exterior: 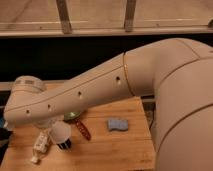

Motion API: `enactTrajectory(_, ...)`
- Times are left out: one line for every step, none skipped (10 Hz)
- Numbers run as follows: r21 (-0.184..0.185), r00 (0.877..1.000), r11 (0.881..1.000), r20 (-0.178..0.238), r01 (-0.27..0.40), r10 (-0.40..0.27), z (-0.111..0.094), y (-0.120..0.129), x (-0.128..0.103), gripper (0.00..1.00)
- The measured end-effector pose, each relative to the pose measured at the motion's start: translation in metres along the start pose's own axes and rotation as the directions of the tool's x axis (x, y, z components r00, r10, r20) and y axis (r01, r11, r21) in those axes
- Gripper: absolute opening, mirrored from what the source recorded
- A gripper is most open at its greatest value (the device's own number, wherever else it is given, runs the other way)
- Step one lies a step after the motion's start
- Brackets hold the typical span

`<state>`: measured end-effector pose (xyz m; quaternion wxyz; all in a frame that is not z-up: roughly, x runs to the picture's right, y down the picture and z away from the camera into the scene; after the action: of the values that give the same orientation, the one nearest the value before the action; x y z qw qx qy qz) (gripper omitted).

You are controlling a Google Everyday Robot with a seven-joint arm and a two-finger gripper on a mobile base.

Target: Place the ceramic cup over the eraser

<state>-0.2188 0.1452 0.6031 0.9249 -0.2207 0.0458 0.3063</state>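
Ceramic cup (61, 132), pinched in the claw (54, 128) low under the forearm, tilts directly over the eraser (64, 145) beneath.

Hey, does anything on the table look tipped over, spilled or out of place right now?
The ceramic cup hangs tilted at the end effector, partly over the eraser, not flat on the wooden table. Nothing looks spilled.

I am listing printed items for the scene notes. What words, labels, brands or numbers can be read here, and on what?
No text can be read.
White tube, lower left of the wooden table: seems to carry a label, too blurred to read.
Ceramic cup, blue-grey pad, robot arm: no print visible.
Hand: by the cup, mostly hidden under the arm.
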Motion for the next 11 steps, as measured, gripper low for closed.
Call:
enactTrajectory(0.000, 1.000, 1.000, 0.000, 0.000, 0.000, 0.0001, 0.0000, 0.0000, 0.02)
enactTrajectory(0.001, 1.000, 1.000, -0.001, -0.002, 0.002, 0.0000, -0.0010, 0.0006, 0.02)
enactTrajectory(0.001, 1.000, 1.000, -0.001, -0.002, 0.002, 0.0001, -0.0008, 0.0005, 0.02)
enactTrajectory(0.000, 1.000, 1.000, 0.000, 0.000, 0.000, 0.0000, -0.0003, 0.0001, 0.02)
enactTrajectory(0.000, 1.000, 1.000, 0.000, 0.000, 0.000, -0.0001, -0.0002, 0.0001, 0.02)
enactTrajectory(0.000, 1.000, 1.000, 0.000, 0.000, 0.000, 0.0000, -0.0002, 0.0001, 0.02)
enactTrajectory(0.000, 1.000, 1.000, 0.000, 0.000, 0.000, 0.0000, -0.0003, 0.0002, 0.02)
enactTrajectory(0.000, 1.000, 1.000, -0.001, 0.000, 0.000, 0.0001, -0.0003, 0.0002, 0.02)
enactTrajectory(0.000, 1.000, 1.000, -0.001, 0.000, 0.000, 0.0001, -0.0003, 0.0003, 0.02)
enactTrajectory(0.000, 1.000, 1.000, -0.001, -0.001, 0.001, 0.0001, -0.0004, 0.0003, 0.01)
enactTrajectory(0.000, 1.000, 1.000, -0.001, -0.001, 0.001, 0.0001, -0.0005, 0.0003, 0.00)
